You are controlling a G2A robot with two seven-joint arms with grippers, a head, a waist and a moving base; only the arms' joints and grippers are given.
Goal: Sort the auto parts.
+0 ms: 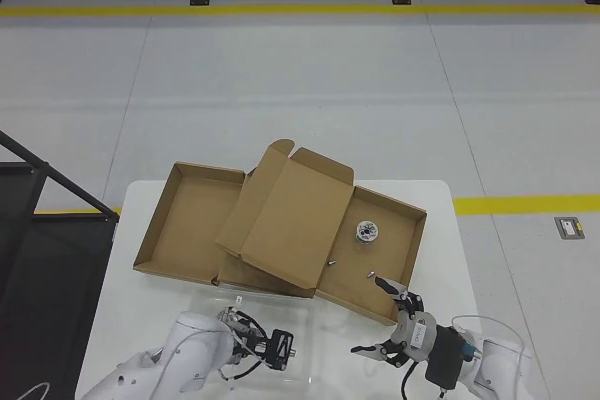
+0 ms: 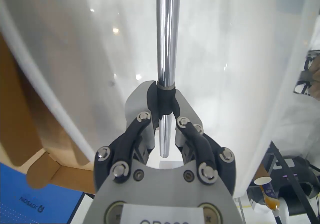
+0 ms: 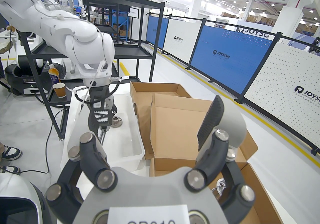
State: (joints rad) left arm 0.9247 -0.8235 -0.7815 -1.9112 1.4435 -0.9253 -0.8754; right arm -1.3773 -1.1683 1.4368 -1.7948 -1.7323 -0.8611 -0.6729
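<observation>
The left gripper point(image 2: 163, 99) sits inside the white bin point(image 2: 37, 79), its jaws clamped tight on a chrome rod point(image 2: 168, 34). The rod slants down from the jaws, held off the bin's floor. Seen from the right wrist, a separate round flange point(image 3: 117, 122) lies down inside the bin, just beside the gripper's fingers. The right gripper point(image 3: 150, 130) hangs outside the bin, off its short end wall, spread wide with nothing between its ribbed pads point(image 3: 211, 122). Stacked cardboard boxes point(image 1: 290, 215) lie just beside the bin, touching its long wall. In the open box farthest from the bin rests a small round metal part point(image 1: 367, 231) (two tiny bits lie near it)
</observation>
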